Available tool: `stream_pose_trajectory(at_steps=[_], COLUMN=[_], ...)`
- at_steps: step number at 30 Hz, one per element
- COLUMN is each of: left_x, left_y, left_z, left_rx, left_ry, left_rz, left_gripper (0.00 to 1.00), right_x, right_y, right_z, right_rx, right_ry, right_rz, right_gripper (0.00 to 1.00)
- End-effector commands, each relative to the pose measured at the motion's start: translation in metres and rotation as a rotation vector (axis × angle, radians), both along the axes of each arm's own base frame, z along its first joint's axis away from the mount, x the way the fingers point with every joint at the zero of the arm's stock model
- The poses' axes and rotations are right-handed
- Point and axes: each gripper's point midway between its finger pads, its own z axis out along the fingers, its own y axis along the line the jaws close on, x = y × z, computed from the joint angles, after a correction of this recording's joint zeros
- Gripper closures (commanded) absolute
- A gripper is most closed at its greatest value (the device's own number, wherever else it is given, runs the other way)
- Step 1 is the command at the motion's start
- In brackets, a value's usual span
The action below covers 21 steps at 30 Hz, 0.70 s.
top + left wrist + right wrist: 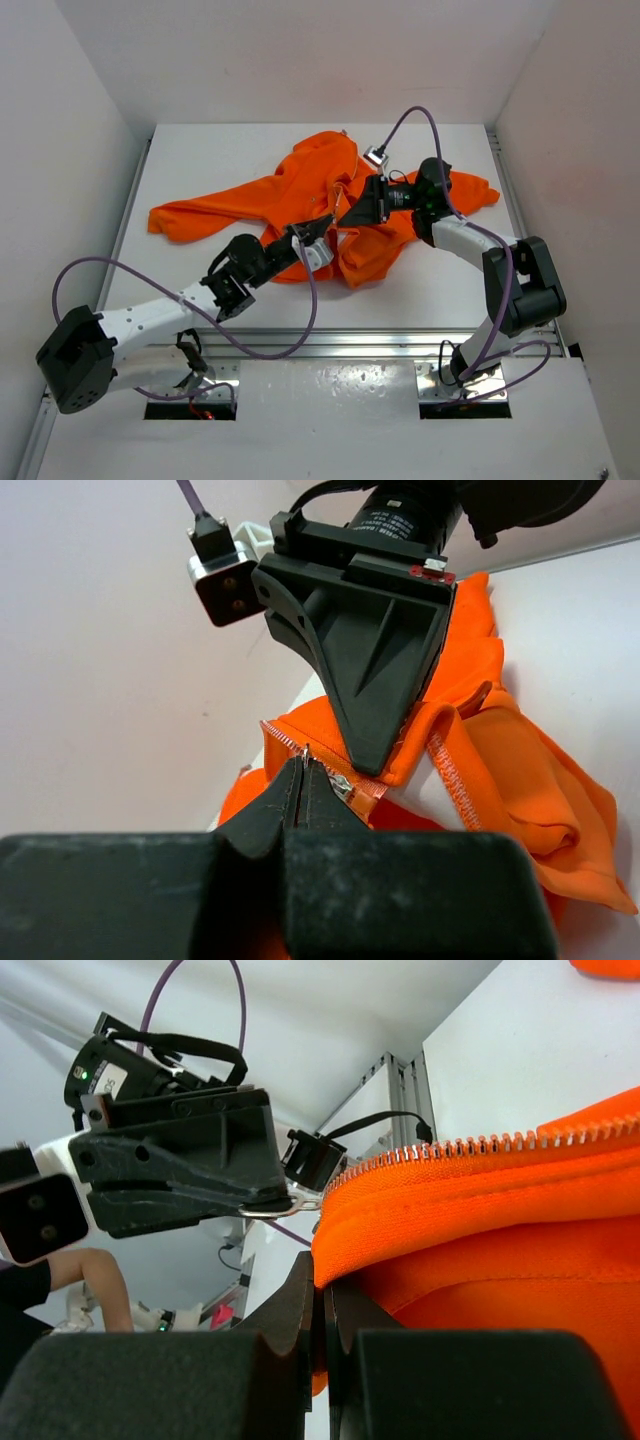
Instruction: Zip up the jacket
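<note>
While both grippers meet at its front opening, the jacket [290, 190] lies crumpled on the middle of the table [200, 150], one sleeve [200, 215] trailing off to its left.

- Left gripper [318, 232]: at the jacket's near front edge, fingers pressed fully together on the metal pull [300, 1200].
- Right gripper [348, 215]: just beside the left one, jaws closed on a fold of orange fabric directly below the zipper teeth [480, 1145].
- Progress: one bare row of teeth runs exposed along the held edge, so this stretch is judged not yet zipped. How much is closed elsewhere cannot be told, because folds and the grippers cover it. Most of the pull travel appears to remain.
- Room: bare table around the jacket is widest on its near side. The back enclosure wall stands close to the jacket's far edge. The tightest spot is between the two grippers, which are almost touching.
</note>
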Motion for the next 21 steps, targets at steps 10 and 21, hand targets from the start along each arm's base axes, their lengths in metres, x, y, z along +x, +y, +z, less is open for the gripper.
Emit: stream_pose_trajectory(at_steps=[10,21], left_x=[0.028,0.032], left_y=[0.003,0.006], left_z=[0.044,0.042], left_rx=[-0.178,-0.187], left_ry=[0.077,0.105], left_rz=[0.008,0.033], left_gripper=[1.00,1.00], right_x=[-0.038,-0.037], right_y=[-0.001,-0.006], right_z=[0.018,0.018], right_rx=[0.033,0.036], right_ry=[-0.165,-0.190], right_rz=[0.162,0.169], right_gripper=[1.00,1.00])
